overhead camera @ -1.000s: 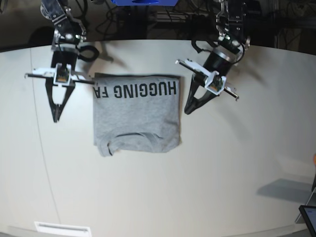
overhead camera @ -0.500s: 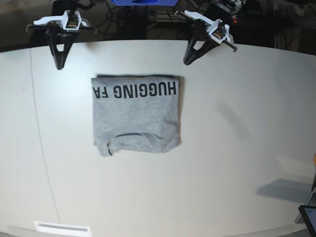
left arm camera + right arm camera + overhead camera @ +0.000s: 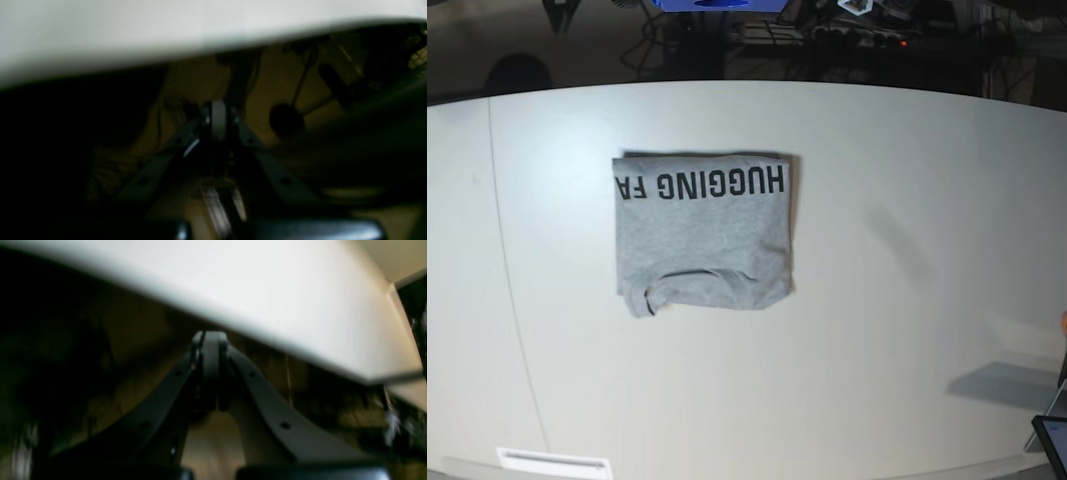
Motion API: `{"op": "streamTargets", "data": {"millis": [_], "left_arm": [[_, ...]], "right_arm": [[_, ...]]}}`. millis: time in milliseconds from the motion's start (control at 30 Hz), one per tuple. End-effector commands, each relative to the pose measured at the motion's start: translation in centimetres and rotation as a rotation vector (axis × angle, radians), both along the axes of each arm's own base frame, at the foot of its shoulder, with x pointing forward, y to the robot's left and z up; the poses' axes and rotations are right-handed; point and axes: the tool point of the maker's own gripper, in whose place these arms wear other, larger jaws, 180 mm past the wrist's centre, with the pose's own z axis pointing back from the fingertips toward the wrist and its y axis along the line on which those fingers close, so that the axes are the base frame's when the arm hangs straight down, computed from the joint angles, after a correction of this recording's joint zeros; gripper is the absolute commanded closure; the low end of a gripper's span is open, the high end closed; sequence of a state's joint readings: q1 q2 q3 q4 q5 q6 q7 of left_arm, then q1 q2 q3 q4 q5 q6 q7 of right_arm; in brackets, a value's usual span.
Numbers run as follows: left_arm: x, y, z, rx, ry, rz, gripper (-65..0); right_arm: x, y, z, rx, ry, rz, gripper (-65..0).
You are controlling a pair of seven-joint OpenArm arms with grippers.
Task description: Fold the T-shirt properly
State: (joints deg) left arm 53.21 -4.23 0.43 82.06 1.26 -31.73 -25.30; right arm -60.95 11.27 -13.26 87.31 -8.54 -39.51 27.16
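The picture is blurred and dim. The left tool (image 3: 218, 125) sits at the centre, its two dark fingers (image 3: 257, 156) rising from the 6 o'clock edge and meeting at a grey tip, pressed together with nothing between them. The pale counter (image 3: 133, 30) fills the band from 10 to 2 o'clock, its edge slanting upward toward 2 o'clock. Past that edge lies dark, brownish clutter; a round black shape (image 3: 286, 121) on a thin stalk sits toward 3 o'clock of the tip.
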Motion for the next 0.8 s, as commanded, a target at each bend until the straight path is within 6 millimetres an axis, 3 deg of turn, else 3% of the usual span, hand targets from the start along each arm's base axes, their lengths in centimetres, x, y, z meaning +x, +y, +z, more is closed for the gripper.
{"op": "streamTargets", "data": {"millis": [0, 100, 167, 267, 367, 467, 567, 667, 767], "left_arm": [[-1.3, 0.3, -0.8, -0.015, 0.036, 0.025, 0.0], [-4.6, 2.2, -6.3, 0.09, 0.194, 0.07, 0.0], [-7.2, 3.1, -10.5, 0.203, 0.338, 0.011, 0.0], [-11.0, 3.6, -15.2, 0.344, 0.557, -0.117, 0.0], [-13.9, 2.9, -18.2, 0.388, 0.786, -0.189, 0.0], [-13.9, 1.3, -19.6, 0.357, 0.888, -0.199, 0.0], [-12.1, 0.2, -20.5, 0.328, 0.909, -0.195, 0.0], [-9.7, -0.3, -21.1, 0.314, 0.911, -0.191, 0.0], [-6.7, -0.7, -21.5, 0.271, 0.906, -0.108, 0.0]], "right_arm": [[-0.7, -0.5, -1.2, -0.023, 0.043, -0.006, 0.0], [-3.3, -1.5, -7.9, -0.056, 0.287, -0.082, 0.0], [-5.6, -2.2, -12.1, -0.097, 0.486, -0.139, 0.0], [-8.5, -2.5, -16.3, -0.125, 0.723, -0.265, 0.0], [-9.5, -4.0, -18.6, -0.124, 0.824, -0.397, 0.0], [-8.9, -6.4, -20.6, -0.15, 0.896, -0.477, 0.0], [-7.5, -7.1, -22.5, -0.126, 0.971, -0.434, 0.0], [-4.8, -5.0, -24.5, 0.03, 0.986, -0.282, 0.0], [-3.8, -0.9, -25.7, 0.285, 1.001, -0.103, 0.0]]}}
